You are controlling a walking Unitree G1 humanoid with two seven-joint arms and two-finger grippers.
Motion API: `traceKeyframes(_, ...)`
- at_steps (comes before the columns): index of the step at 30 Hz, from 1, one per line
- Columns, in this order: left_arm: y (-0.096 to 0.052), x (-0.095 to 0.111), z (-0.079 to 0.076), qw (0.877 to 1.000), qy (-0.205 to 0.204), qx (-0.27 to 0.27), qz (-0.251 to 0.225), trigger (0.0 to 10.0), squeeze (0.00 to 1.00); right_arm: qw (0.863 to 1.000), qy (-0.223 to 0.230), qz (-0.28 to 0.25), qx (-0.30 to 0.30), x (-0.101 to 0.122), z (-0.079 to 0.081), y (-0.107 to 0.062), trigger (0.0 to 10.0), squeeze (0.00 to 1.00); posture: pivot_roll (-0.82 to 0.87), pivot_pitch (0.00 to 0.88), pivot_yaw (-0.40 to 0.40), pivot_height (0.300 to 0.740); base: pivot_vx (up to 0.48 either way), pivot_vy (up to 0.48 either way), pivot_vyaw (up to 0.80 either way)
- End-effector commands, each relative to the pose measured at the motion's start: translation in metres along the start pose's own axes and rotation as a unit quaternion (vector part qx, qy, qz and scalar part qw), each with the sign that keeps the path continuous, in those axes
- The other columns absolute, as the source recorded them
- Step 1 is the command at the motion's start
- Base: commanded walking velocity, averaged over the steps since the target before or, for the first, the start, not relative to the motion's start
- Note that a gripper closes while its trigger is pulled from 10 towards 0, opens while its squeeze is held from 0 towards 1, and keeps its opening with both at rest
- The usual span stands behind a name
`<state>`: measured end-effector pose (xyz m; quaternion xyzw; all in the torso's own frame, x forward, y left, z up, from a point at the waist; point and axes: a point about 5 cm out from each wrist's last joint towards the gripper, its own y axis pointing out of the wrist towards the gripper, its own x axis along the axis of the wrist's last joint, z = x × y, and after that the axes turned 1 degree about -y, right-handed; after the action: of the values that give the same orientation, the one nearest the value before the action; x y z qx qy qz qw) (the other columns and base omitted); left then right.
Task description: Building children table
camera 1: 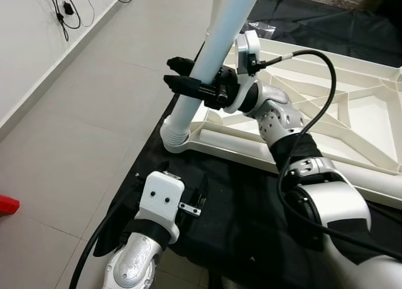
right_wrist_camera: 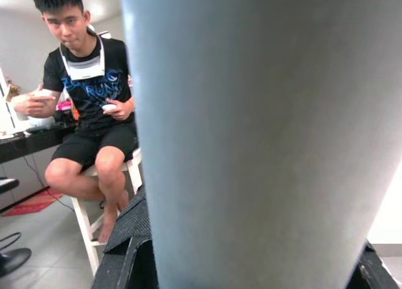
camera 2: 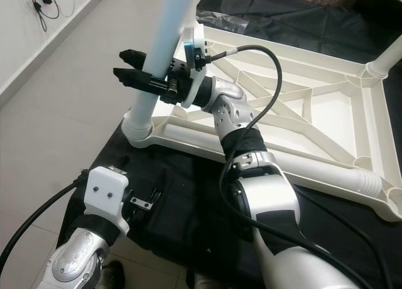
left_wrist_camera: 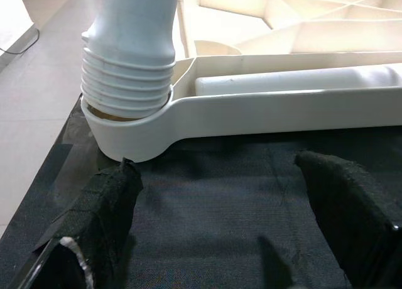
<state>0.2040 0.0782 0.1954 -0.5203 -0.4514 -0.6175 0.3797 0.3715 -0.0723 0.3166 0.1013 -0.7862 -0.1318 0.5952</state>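
Pale tiled floor (camera 1: 81, 113), black cloth (camera 1: 239, 201) spread over work table. White table top (camera 2: 301, 107) lay upside down on cloth, ribbed underside up. White table leg (camera 1: 210, 56) stood tilted in corner socket (camera 1: 174, 140), threaded end seated there. Right gripper (camera 1: 182, 75) clamped around leg partway up, fingers closed on it. Left gripper (left_wrist_camera: 220, 220) low over cloth just before socket, fingers spread wide, holding nothing. Person (right_wrist_camera: 88, 107) sat on white stool beyond.

White table leg (camera 1: 217, 44) and white tabletop (camera 1: 352, 113) on black cloth (camera 1: 239, 207)
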Motion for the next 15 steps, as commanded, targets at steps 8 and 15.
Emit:
traceKeyframes(8, -0.002, -0.004, -0.002, 1.0, 0.004, -0.004, 0.007, 10.0, 0.0, 0.997, -0.002, 0.074, 0.031, -0.019, 0.007, -0.007, 10.0, 0.0, 0.09, 0.334, -0.11, 0.74, 0.0, 0.0, 0.0)
traceKeyframes(15, -0.002, -0.003, -0.003, 1.0, 0.006, -0.005, 0.005, 10.0, 0.0, 0.992, -0.021, 0.11, 0.065, -0.023, 0.012, -0.002, 10.0, 0.0, 0.08, 0.335, -0.111, 0.74, 0.0, 0.0, 0.0)
